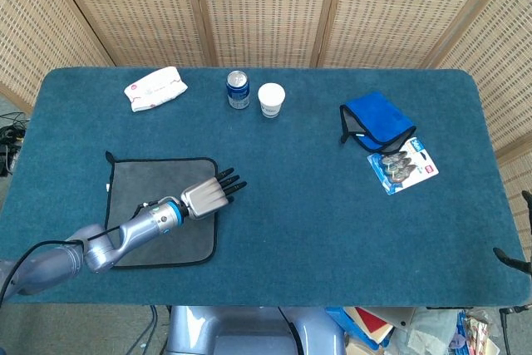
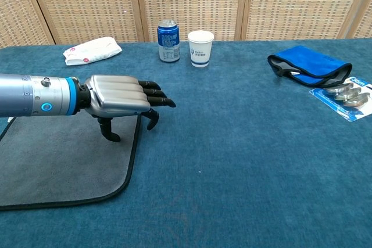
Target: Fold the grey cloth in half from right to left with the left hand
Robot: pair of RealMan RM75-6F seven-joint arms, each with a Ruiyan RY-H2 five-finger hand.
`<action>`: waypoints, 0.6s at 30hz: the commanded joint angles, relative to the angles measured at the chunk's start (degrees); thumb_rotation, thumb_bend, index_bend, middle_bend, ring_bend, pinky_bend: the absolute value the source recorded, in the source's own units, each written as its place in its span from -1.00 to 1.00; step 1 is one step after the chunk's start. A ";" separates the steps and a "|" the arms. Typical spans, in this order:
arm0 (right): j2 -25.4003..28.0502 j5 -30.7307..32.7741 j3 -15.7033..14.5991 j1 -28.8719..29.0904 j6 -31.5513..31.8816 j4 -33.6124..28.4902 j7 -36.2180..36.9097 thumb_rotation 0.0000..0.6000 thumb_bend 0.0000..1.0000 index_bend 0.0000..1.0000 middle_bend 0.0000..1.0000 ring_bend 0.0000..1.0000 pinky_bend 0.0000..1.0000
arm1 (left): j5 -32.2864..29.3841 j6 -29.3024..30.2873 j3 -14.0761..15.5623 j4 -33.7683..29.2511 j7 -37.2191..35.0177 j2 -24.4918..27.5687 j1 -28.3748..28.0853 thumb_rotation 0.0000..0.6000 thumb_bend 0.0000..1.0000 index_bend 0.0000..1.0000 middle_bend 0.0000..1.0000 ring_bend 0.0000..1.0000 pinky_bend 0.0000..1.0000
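Note:
The grey cloth point(image 1: 146, 184) point(image 2: 52, 161) lies flat on the table's left front, with a black hem. My left hand point(image 1: 209, 195) point(image 2: 125, 100) hovers palm down over the cloth's right edge, fingers apart and pointing right past the hem. It holds nothing. In the chest view the thumb hangs down close above the cloth near that edge. Of my right hand point(image 1: 521, 247) only dark fingertips show at the far right edge of the head view.
At the back stand a blue can point(image 1: 238, 90) point(image 2: 168, 41) and a white paper cup point(image 1: 271, 99) point(image 2: 200, 48). A white packet point(image 1: 155, 88) point(image 2: 92, 50) lies back left. A blue cloth point(image 1: 376, 121) point(image 2: 309, 64) and a blister pack point(image 1: 402, 166) point(image 2: 347, 97) lie at the right.

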 commanded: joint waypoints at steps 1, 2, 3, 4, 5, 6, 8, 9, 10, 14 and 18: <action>0.02 -0.14 0.01 -0.03 0.21 -0.10 -0.10 1.00 -1.00 -0.90 -1.00 -1.00 -1.00 | -0.79 -0.19 0.37 0.51 0.26 -0.26 -0.37 1.00 -0.52 -0.29 -1.00 -1.00 -1.00; -0.01 -0.24 -0.02 -0.08 0.36 -0.14 -0.19 1.00 -1.00 -0.90 -1.00 -1.00 -1.00 | -1.09 -0.35 0.46 0.57 0.30 -0.38 -0.49 1.00 -0.52 -0.29 -1.00 -1.00 -1.00; -0.04 -0.28 -0.04 -0.09 0.41 -0.15 -0.27 1.00 -1.00 -0.90 -1.00 -1.00 -1.00 | -1.27 -0.46 0.52 0.59 0.35 -0.44 -0.58 1.00 -0.52 -0.29 -1.00 -1.00 -1.00; -0.08 -0.33 -0.07 -0.09 0.46 -0.19 -0.41 1.00 -1.00 -0.90 -1.00 -1.00 -1.00 | -1.59 -0.63 0.59 0.64 0.51 -0.57 -0.80 1.00 -0.52 -0.29 -1.00 -1.00 -1.00; -0.09 -0.34 -0.09 -0.09 0.45 -0.23 -0.51 1.00 -1.00 -0.90 -1.00 -1.00 -1.00 | -1.80 -0.75 0.63 0.72 0.65 -0.72 -1.00 1.00 -0.52 -0.29 -1.00 -1.00 -1.00; -0.11 -0.33 -0.11 -0.08 0.43 -0.26 -0.62 1.00 -1.00 -0.90 -1.00 -1.00 -1.00 | -2.00 -0.88 0.65 0.82 0.83 -0.87 -1.21 1.00 -0.52 -0.29 -1.00 -1.00 -1.00; -0.17 -0.24 -0.08 -0.04 0.39 -0.29 -0.81 1.00 -1.00 -0.90 -1.00 -1.00 -1.00 | -2.36 -1.18 0.70 0.88 1.20 -1.10 -1.65 1.00 -0.52 -0.28 -1.00 -1.00 -1.00; -0.18 -0.18 -0.05 -0.04 0.38 -0.30 -0.86 1.00 -1.00 -0.90 -1.00 -1.00 -1.00 | -2.58 -1.36 0.75 0.79 1.33 -1.16 -1.83 1.00 -0.52 -0.28 -1.00 -1.00 -1.00; -0.20 -0.09 -0.03 -0.05 0.36 -0.30 -0.90 1.00 -1.00 -0.90 -1.00 -1.00 -1.00 | -2.82 -1.57 0.79 0.66 1.46 -1.17 -2.01 1.00 -0.52 -0.27 -1.00 -1.00 -1.00; -0.23 0.21 0.04 0.02 0.04 -0.14 -0.82 1.00 -1.00 -0.90 -1.00 -1.00 -1.00 | -4.04 -2.67 1.04 0.02 2.79 -0.92 -2.53 1.00 -0.52 -0.22 -1.00 -1.00 -1.00; -0.25 0.23 0.06 0.07 -0.15 0.08 -0.48 1.00 -1.00 -0.90 -1.00 -1.00 -1.00 | -5.13 -2.64 1.36 -0.65 3.78 -0.40 -2.41 1.00 -0.52 -0.15 -1.00 -1.00 -1.00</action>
